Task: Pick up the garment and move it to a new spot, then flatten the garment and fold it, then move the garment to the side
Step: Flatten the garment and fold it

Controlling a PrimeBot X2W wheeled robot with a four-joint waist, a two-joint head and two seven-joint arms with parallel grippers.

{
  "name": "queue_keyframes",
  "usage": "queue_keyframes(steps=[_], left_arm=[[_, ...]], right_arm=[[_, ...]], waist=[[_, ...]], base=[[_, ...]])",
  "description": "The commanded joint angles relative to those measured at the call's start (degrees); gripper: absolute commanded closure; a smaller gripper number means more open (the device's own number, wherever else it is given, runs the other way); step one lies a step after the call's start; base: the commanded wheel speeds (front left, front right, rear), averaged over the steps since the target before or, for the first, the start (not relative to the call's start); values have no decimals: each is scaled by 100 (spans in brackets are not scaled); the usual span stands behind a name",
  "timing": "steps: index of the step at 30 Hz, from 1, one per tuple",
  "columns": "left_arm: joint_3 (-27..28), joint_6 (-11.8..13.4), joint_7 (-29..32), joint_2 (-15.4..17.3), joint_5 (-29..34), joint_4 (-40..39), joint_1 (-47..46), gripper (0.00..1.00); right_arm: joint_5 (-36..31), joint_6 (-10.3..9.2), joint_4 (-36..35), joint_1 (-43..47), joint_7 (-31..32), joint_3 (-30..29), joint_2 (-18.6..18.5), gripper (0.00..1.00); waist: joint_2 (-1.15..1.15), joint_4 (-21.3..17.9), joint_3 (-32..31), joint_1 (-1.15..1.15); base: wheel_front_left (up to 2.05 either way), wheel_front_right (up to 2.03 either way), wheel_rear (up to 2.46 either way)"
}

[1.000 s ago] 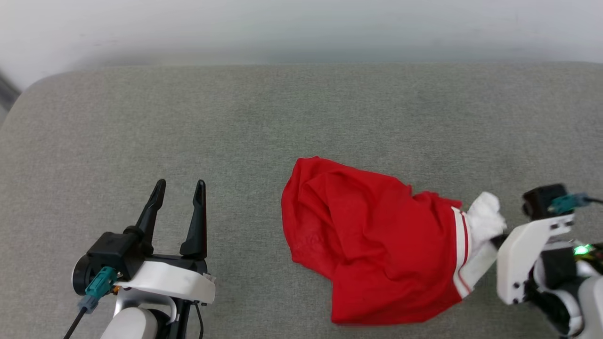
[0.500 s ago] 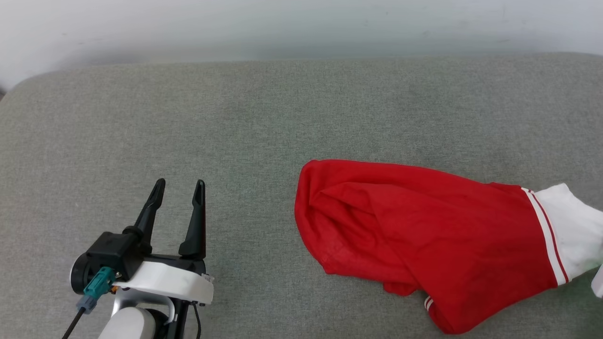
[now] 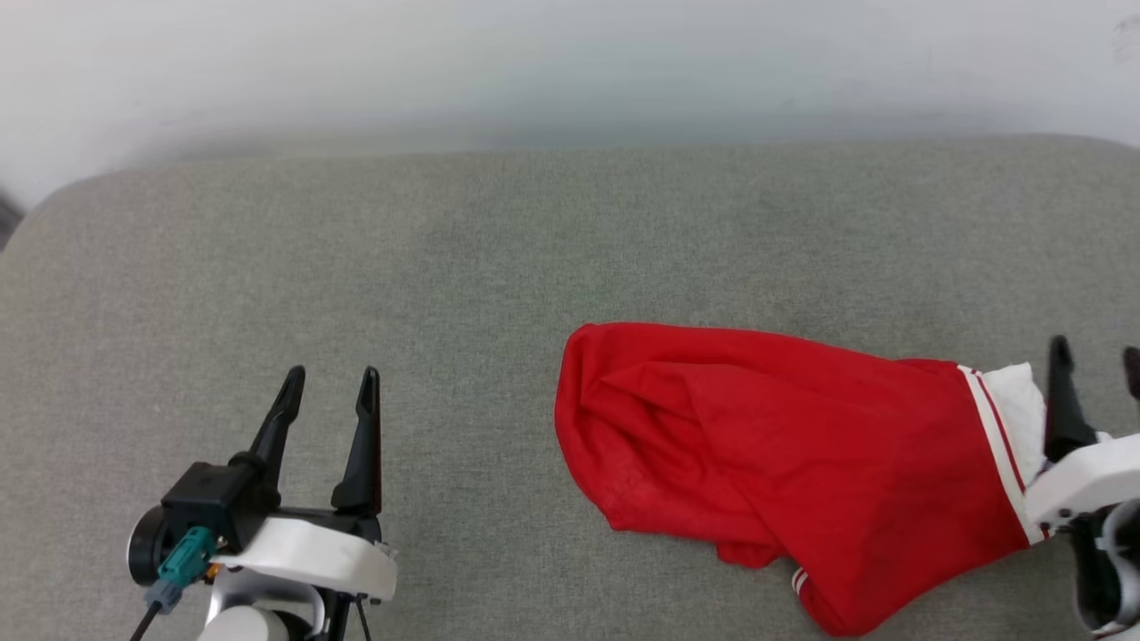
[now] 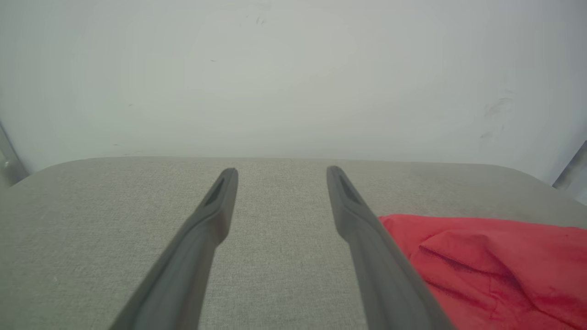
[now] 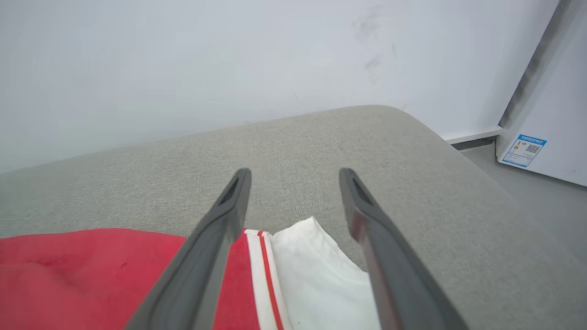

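Two open hands flanked the garment [image 3: 784,454], bunched at the right of the grey surface [image 3: 445,267]: the left hand [image 3: 333,371] well clear, the right hand [image 3: 1095,347] empty at its white sleeve [image 5: 316,275]. Flattening would probably go best with each hand pinching an opposite edge and drawing outward.

My L gripper [image 3: 333,372] sat lower left of frame, jaws wide apart, pointing up. R gripper [image 3: 1095,349] was at right edge, jaws apart, pointing up, holding nothing.
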Motion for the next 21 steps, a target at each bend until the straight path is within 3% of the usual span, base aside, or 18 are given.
queue_keyframes(steps=[1, 7, 15, 21], left_arm=[[-6, 34, 8, 27, 13, -4, 92, 0], [-18, 122, 89, 72, -18, -36, 341, 0], [-39, 240, 250, 184, 7, -139, 643, 0], [-74, 297, 388, 259, 29, -267, 731, 0]], right_arm=[[-21, -2, -79, 106, -110, 111, 55, 0], [-226, -2, -719, 465, -558, 1016, 113, 0], [-118, -2, -1468, 1222, -296, 1721, 299, 0], [49, -2, -1834, 1610, -69, 1926, 360, 0]], waist=[[0, -27, -103, -1], [0, -97, -382, -1], [0, -215, -704, -1], [0, -321, -725, -1]], base=[[0, 0, 0], [0, 0, 0], [0, 0, 0], [0, 0, 0]])
